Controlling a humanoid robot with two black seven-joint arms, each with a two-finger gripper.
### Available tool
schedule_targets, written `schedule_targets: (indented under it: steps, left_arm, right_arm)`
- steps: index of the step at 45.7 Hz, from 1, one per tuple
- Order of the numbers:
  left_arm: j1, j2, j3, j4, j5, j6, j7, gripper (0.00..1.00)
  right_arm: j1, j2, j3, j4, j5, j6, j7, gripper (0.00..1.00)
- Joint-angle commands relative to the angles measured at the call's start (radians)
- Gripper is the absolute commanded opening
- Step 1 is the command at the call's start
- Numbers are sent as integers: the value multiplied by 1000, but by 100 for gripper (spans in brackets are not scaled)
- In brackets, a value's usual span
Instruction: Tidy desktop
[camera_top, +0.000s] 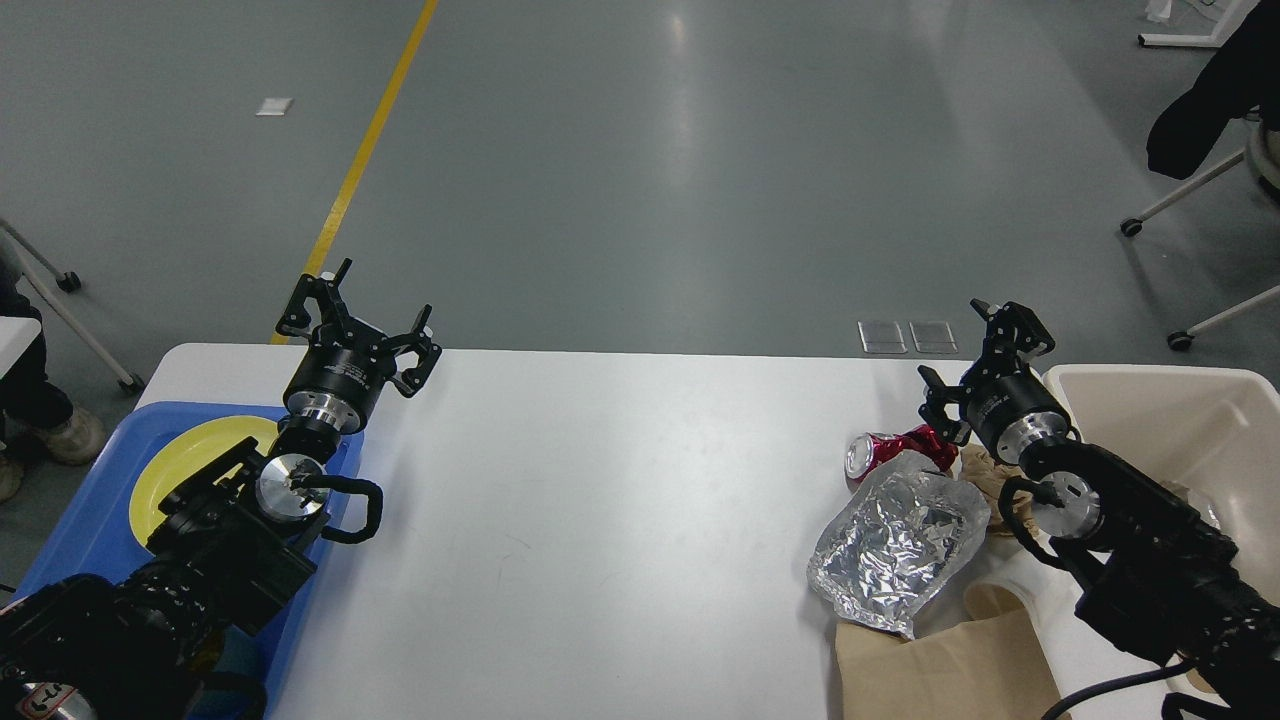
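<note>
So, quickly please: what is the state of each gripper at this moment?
Left gripper: open, holding nothing, above the blue tray.
Right gripper: open, holding nothing, above the crushed red can.

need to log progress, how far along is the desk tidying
Looks partly done: a yellow plate sits in the blue tray. Nothing in hand; left gripper and right gripper are open. Left on the desktop: red can, foil bag, brown paper.

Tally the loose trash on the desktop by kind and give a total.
Crushed red can: 1
Crumpled silver foil bag: 1
Brown paper bag: 1
Crumpled brown paper: 1
Total: 4
</note>
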Motion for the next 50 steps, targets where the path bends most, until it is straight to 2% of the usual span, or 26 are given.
schedule_targets:
  steps: [1,50]
  left_arm:
    - [0,-1,2,-1,2,0,-24,97]
    - [0,-1,1,-1,2,-6,-25,97]
  right_arm:
    - [0,0,-1,0,0,0,0,100]
    - [0,0,-1,0,0,0,1,100]
